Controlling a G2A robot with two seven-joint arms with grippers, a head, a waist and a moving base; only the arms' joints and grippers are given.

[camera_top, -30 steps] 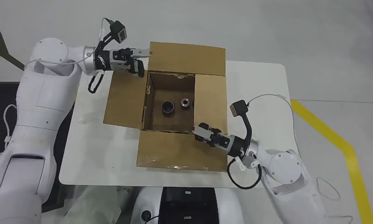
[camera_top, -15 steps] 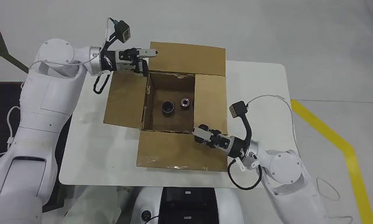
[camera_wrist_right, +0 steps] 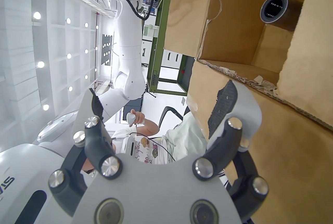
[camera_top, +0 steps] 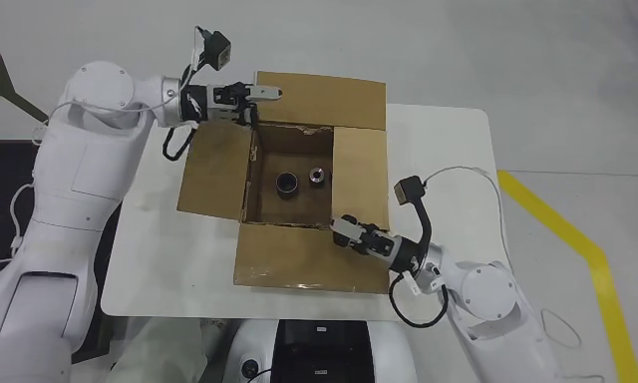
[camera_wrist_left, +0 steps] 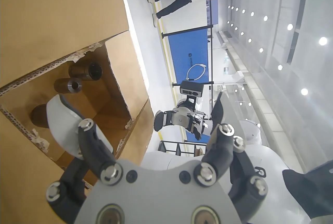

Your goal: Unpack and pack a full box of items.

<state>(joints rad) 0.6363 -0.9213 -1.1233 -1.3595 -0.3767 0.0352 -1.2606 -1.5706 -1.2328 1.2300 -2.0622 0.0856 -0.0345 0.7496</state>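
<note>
An open cardboard box (camera_top: pixel 359 174) stands on the white table (camera_top: pixel 449 184) with its flaps spread out. Inside lie a dark hollow cylinder (camera_top: pixel 286 185) and a lighter metal cylinder (camera_top: pixel 317 176). My left gripper (camera_top: pixel 251 101) hangs open over the box's far left corner, holding nothing. In the left wrist view the left gripper (camera_wrist_left: pixel 140 118) points mostly sideways, with the cylinders (camera_wrist_left: pixel 68 85) off to the left, and one finger partly hides a third dark piece (camera_wrist_left: pixel 39 115). My right gripper (camera_top: pixel 341 228) is open at the near right corner of the opening, over the near flap. In the right wrist view the dark cylinder (camera_wrist_right: pixel 275 11) is off to the upper right.
The box flaps (camera_top: pixel 214 169) cover much of the table's middle and left. Bare table shows to the right of the box and along the near edge (camera_top: pixel 179 293). Yellow floor tape (camera_top: pixel 558 223) runs beyond the table's right side.
My left gripper has shifted toward the far flap and a little rightward, with its wrist turning. The right arm has hardly moved.
</note>
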